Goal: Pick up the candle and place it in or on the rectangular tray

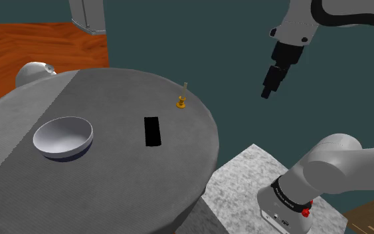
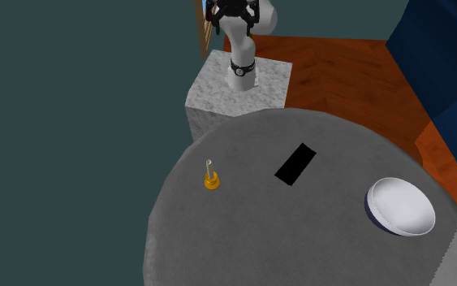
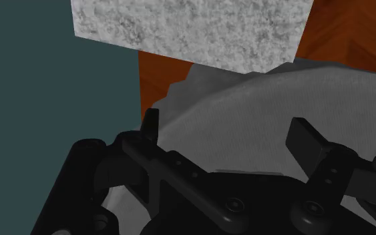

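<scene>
A thin pale candle (image 1: 181, 100) in a small gold holder stands upright near the round grey table's (image 1: 119, 193) far edge. A flat black rectangular tray (image 1: 153, 131) lies a short way from it, toward the table's middle. In the second exterior view the candle (image 2: 211, 177) is left of the tray (image 2: 295, 163). My gripper (image 1: 266, 93) hangs high in the air beyond the table's rim, to the right of the candle in the shoulder view. Its black fingers (image 3: 151, 125) stand wide apart with nothing between them, over the table's edge (image 3: 246, 113).
A white bowl (image 1: 63, 137) with a dark underside sits on the table, left of the tray in the shoulder view. The speckled grey stand (image 1: 245, 186) is close to the table's rim. A pale rounded object (image 1: 34, 73) lies behind the table. Wooden floor (image 2: 364, 65) shows on one side of the table.
</scene>
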